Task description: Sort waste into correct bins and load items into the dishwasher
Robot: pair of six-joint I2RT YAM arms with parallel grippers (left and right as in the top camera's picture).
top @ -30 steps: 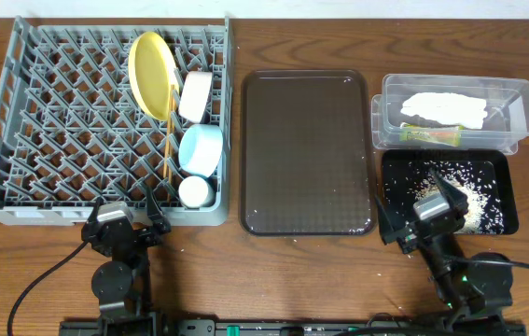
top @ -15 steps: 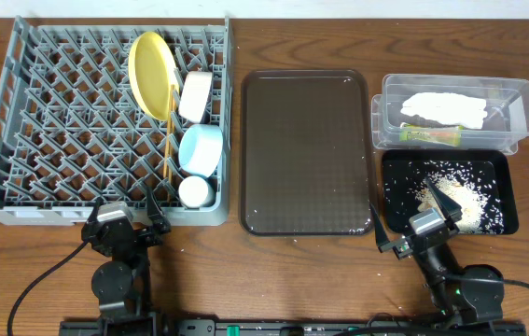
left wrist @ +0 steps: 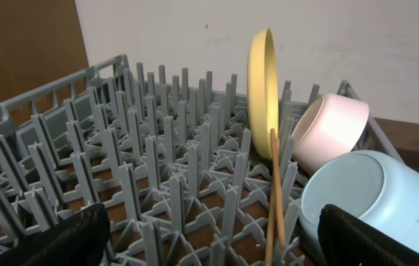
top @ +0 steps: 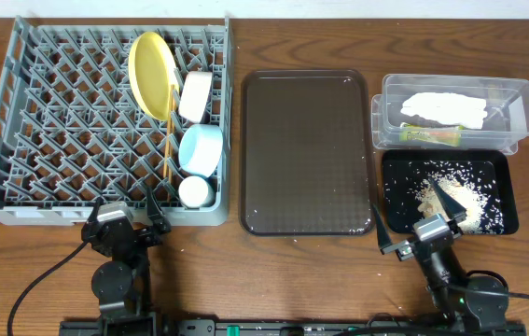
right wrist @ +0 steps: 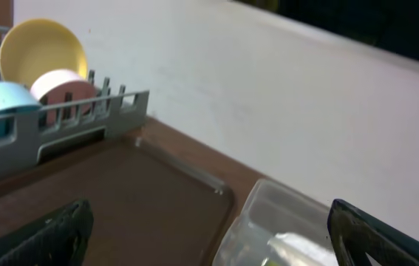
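The grey dish rack (top: 59, 121) holds the yellow plate (top: 151, 73) on edge, the white bowl (top: 195, 95), the light blue bowl (top: 201, 149), the small white cup (top: 195, 191) and the chopsticks (top: 167, 140). The clear tub (top: 516, 98) holds the white napkin (top: 443, 108) and the green-and-yellow wrapper (top: 429, 136). The black tray (top: 499, 177) holds rice scraps (top: 451, 196). My left gripper (top: 122, 217) is open and empty at the rack's front edge. My right gripper (top: 415, 222) is open and empty at the black tray's front left corner. The left wrist view shows the plate (left wrist: 263, 89), white bowl (left wrist: 331, 133), blue bowl (left wrist: 375, 199) and chopsticks (left wrist: 276, 192).
A dark brown serving tray (top: 307, 149) lies between the rack and the bins; it also shows in the right wrist view (right wrist: 113, 199) next to the clear tub (right wrist: 283, 222). A white wall stands behind the table.
My right gripper has barely moved, still at the black tray's front left corner. The left arm has not moved.
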